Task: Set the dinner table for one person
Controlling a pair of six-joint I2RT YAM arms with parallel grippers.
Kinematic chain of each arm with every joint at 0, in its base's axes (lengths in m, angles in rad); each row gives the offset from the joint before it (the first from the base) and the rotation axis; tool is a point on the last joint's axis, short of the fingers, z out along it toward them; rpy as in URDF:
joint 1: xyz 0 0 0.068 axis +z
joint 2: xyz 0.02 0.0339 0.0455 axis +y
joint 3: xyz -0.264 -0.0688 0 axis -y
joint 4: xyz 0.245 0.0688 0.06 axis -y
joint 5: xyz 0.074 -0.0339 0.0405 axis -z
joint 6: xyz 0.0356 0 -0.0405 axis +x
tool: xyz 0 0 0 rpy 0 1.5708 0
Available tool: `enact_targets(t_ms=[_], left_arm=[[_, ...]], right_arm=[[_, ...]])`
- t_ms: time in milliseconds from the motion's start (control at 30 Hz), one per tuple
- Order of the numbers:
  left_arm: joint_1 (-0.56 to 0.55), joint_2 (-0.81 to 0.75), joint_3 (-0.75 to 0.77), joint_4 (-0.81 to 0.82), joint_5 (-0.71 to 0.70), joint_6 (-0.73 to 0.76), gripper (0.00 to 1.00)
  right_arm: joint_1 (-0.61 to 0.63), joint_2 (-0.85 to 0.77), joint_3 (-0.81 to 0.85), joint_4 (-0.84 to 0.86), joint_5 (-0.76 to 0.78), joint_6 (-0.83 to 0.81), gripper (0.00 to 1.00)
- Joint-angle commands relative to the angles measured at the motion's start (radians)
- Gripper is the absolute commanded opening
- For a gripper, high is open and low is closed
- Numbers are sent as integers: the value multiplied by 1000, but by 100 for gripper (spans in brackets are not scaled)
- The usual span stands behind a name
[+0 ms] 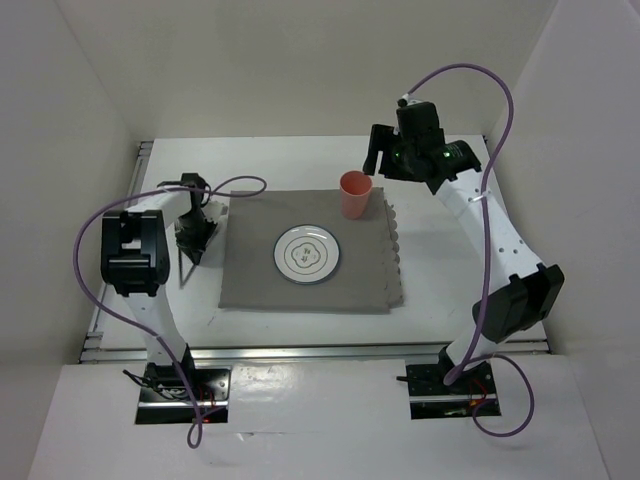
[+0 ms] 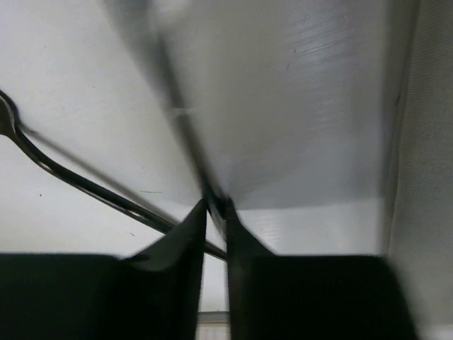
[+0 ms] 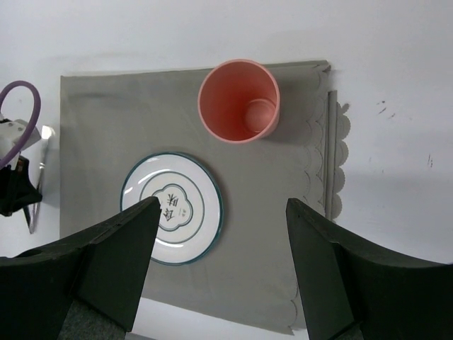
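Observation:
The white dinner table [image 1: 440, 270] carries a grey cloth mat [image 1: 250, 270] with a white, teal-rimmed plate [image 1: 307, 255] at its middle and a pink cup [image 1: 355, 193] upright at its back right corner. My left gripper [image 1: 193, 240] is low over the table just left of the mat. In the left wrist view it [image 2: 216, 205] is shut on a flat shiny metal utensil [image 2: 283, 106], seemingly a knife. A second thin-handled utensil [image 2: 71, 177] lies on the table beneath. My right gripper [image 3: 221, 204] is open and empty, high above the mat, with the cup [image 3: 238, 99] and plate [image 3: 172, 207] below.
Silver rails [image 1: 300, 350] edge the table, and white walls stand close on three sides. The mat's scalloped right edge [image 3: 333, 170] is folded over. A purple cable [image 1: 95, 250] loops from the left arm. Bare tabletop lies right of the mat [image 1: 450, 230].

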Motion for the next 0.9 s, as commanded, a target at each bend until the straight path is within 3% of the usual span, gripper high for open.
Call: enact_targets(t_ms=[0, 33, 167, 333, 700, 867], left_arm=[[2, 97, 1, -1, 81, 7, 7], [2, 97, 14, -1, 81, 7, 0], [13, 123, 63, -20, 149, -13, 0], [106, 65, 132, -60, 333, -26, 0], [106, 18, 209, -136, 531, -1, 0], [117, -70, 387, -218, 699, -22, 0]], right_arm=[[6, -53, -12, 34, 19, 4, 80], [6, -62, -12, 34, 19, 4, 80], [6, -74, -44, 34, 19, 14, 80], [16, -118, -115, 97, -73, 11, 80], [16, -139, -167, 114, -107, 11, 80], [40, -195, -307, 293, -375, -92, 80]])
